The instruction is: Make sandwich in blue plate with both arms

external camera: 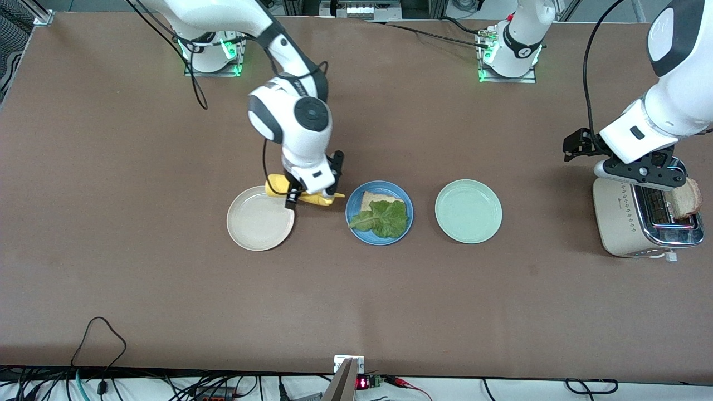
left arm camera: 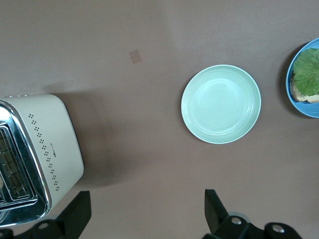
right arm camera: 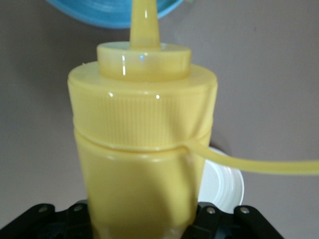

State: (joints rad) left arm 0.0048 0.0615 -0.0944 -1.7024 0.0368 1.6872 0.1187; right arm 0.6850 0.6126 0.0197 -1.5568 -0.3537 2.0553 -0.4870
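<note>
On the blue plate [external camera: 379, 212], between the cream and mint plates, one pale brown-crusted bread slice [external camera: 376, 199] lies under ruffled green lettuce [external camera: 382, 219], while the right gripper [external camera: 312, 189] clamps a tilted yellow squeeze bottle [external camera: 303, 192] beside it and the left gripper [external camera: 646, 172] hangs wide over the toaster [external camera: 640, 220].

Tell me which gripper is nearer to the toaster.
Left. The left gripper hangs open right over the toaster. The right gripper holds a yellow squeeze bottle between the cream plate and blue plate.
</note>
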